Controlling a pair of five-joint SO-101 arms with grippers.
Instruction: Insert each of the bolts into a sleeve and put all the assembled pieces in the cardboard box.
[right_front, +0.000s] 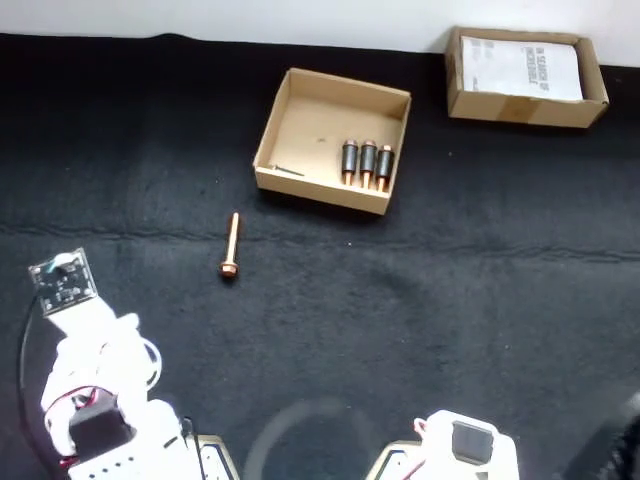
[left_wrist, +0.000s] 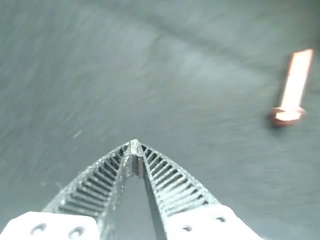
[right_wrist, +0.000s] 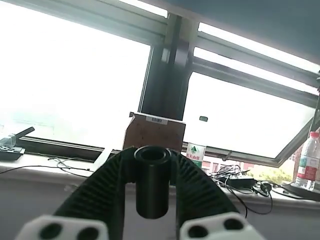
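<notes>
Hovering pinched shut and empty, the left fingers (left_wrist: 135, 146) sit near the lone loose bolt (right_front: 231, 245), lying on the worktop (right_front: 450, 300) before the cardboard box (right_front: 318, 194). Meanwhile the right fingers (right_wrist: 112, 172) clamp a black sleeve (right_wrist: 151, 182). A skewed pickup could roll the bolt away or jam insertion.

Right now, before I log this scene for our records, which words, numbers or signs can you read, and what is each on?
Printed sheet in the smaller cardboard box: lines of print, too small to read.
Sticker on the brown box: barcode-like marks, too blurred to read.
Bottle beside that box: green label, unreadable.
No text can be quoted.
</notes>
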